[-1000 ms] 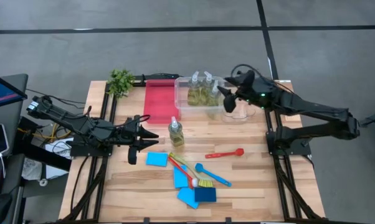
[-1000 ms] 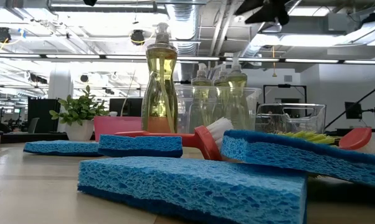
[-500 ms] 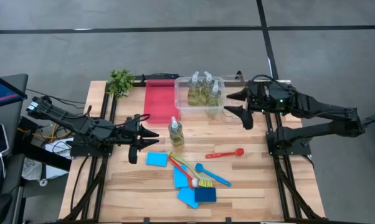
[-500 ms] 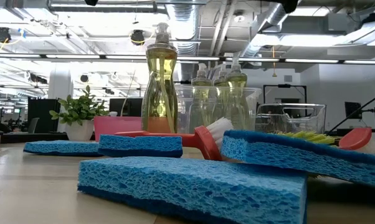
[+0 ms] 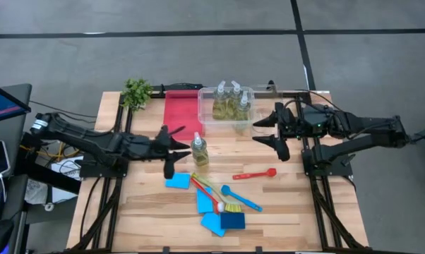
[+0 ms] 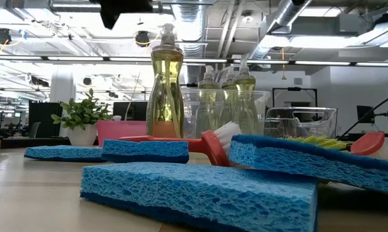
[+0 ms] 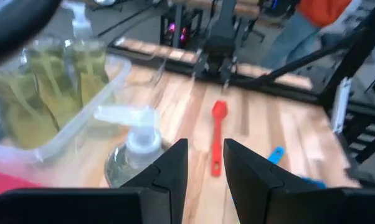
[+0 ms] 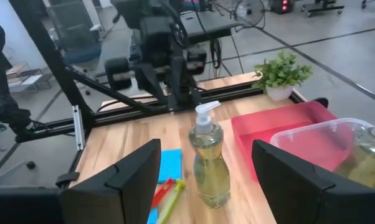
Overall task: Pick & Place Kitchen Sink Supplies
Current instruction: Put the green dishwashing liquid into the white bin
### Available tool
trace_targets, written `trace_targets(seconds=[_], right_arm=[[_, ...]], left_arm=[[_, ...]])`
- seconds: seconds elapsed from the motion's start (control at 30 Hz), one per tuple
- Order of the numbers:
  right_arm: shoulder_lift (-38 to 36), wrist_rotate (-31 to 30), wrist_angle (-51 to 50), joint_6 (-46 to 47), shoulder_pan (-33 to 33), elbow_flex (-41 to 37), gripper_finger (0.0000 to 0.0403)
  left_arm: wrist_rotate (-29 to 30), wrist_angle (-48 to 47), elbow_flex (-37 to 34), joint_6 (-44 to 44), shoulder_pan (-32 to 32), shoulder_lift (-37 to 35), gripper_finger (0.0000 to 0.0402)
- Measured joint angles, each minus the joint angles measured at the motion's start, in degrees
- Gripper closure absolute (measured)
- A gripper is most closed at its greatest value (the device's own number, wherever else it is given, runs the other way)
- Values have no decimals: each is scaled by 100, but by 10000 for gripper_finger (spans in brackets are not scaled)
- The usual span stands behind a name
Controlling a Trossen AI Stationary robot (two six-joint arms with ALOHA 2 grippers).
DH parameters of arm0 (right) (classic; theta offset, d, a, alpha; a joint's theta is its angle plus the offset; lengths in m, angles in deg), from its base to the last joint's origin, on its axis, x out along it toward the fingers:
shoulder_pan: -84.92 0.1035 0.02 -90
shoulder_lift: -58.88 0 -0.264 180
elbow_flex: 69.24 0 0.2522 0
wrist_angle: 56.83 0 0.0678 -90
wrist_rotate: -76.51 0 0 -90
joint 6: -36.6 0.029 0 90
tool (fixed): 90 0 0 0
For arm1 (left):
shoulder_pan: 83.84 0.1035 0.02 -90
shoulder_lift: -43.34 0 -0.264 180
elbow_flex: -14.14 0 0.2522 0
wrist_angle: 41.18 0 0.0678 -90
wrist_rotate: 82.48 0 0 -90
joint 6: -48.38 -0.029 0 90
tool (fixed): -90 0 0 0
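Just beside the tips of the left gripper [image 5: 176, 148] stands a small clear pump bottle of yellow-green liquid [image 5: 199, 151], upright on the wooden slat table [image 5: 297, 204]; the gripper's two dark fingers [image 7: 172, 168] are a little apart with nothing between them. Below that gripper, close under its lower finger, lies a flat light-blue rectangular sponge [image 5: 177, 181]. Farther out from it sit more blue sponges, one darker [image 5: 233, 221], crossed by thin utensils with red, yellow and blue handles [image 5: 214, 195]. A thin red spoon [image 5: 255, 173] lies alone beyond the bottle. The right gripper [image 5: 272, 132] hovers with its fingers spread wide and empty, just beside the clear plastic bin [image 5: 225, 110] that holds three more clear bottles of the same liquid. A red tray [image 5: 180, 114] lies against the bin's far side, and a small green leafy plant [image 5: 137, 92] stands beyond it at the table's corner.
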State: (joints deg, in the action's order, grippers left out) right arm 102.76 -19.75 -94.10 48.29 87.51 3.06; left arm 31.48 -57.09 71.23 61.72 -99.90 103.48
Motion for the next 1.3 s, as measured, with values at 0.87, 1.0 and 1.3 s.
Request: trace_targets(seconds=[0.87,1.0,1.3], right_arm=[[-2,-3,-4,0,158,0,158],[-2,-1,-4,0,158,-2,158],[-2,-1,-13,0,158,-2,158]], left_arm=[[344,11,0,206,131,302,257],[348,14,-2,201,283,413,226],[347,9,-2,192,424,562,181]])
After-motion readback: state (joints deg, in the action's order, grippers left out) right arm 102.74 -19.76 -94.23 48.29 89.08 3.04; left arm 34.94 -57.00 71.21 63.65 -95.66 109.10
